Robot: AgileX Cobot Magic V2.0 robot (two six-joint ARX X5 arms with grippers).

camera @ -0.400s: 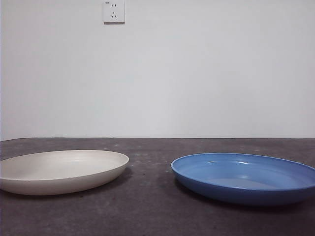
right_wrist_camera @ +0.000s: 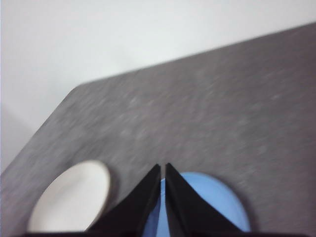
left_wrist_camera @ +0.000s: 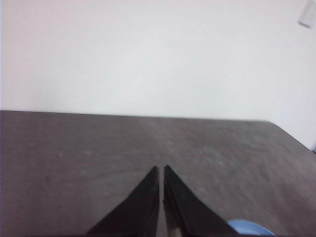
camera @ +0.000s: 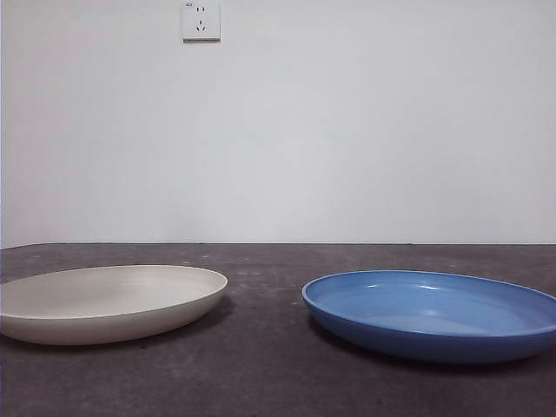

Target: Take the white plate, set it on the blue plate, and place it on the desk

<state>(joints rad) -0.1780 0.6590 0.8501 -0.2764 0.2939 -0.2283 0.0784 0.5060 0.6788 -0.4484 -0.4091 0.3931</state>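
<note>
Likely stiff and light, the white plate (camera: 109,301) lies flat on the desk (camera: 269,365), so its raised rim seems the only hold. Both the left gripper (left_wrist_camera: 162,170) and right gripper (right_wrist_camera: 163,169) hover with jaws pressed together, holding nothing.

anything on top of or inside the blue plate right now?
No. The blue plate holds nothing: its glossy inside shows bare, and it sits on the desk. The white plate lies apart beside it, also bare. The near wall hides a strip of the blue plate's floor.

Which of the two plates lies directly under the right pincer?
The blue plate: the right pincer points over it, while the white plate lies beside it.
</note>
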